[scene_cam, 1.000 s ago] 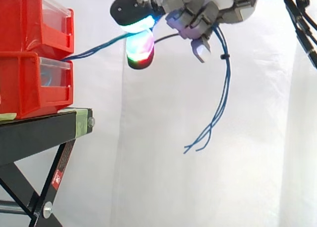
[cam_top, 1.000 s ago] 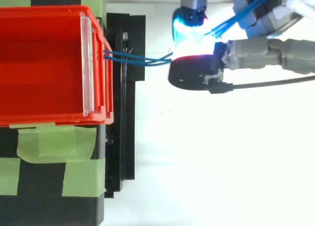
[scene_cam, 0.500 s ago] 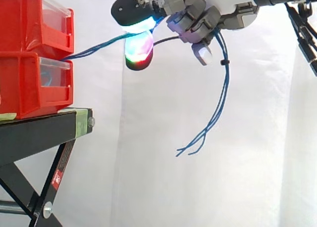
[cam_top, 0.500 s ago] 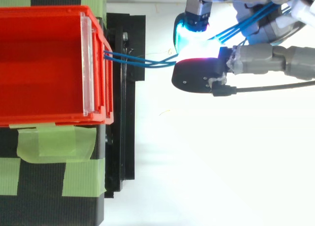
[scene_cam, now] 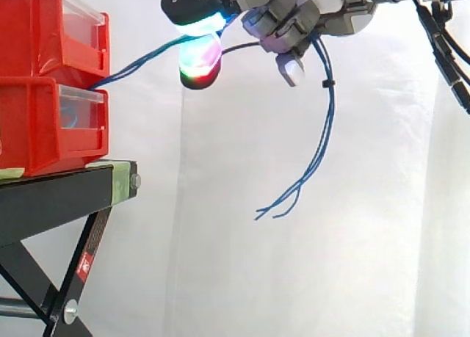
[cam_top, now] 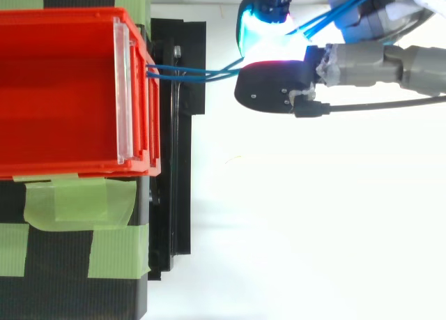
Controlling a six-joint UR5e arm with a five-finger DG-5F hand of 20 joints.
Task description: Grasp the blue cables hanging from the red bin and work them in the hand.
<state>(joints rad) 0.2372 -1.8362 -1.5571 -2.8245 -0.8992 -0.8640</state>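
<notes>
Thin blue cables stretch from the red plastic bin to the hand, pinched between its fingertips, ends dangling free past the black stand.

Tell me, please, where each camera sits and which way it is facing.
Side view: beside the work at about its height, looking level across the red bins on the black stand toward the white curtain; the hand comes in from the right, pinching the blue cables.
Top view: above the work, looking down into the upper red bin; the hand comes in from the upper right.
Shared: the bins, the hand, and the cables running between them.
</notes>
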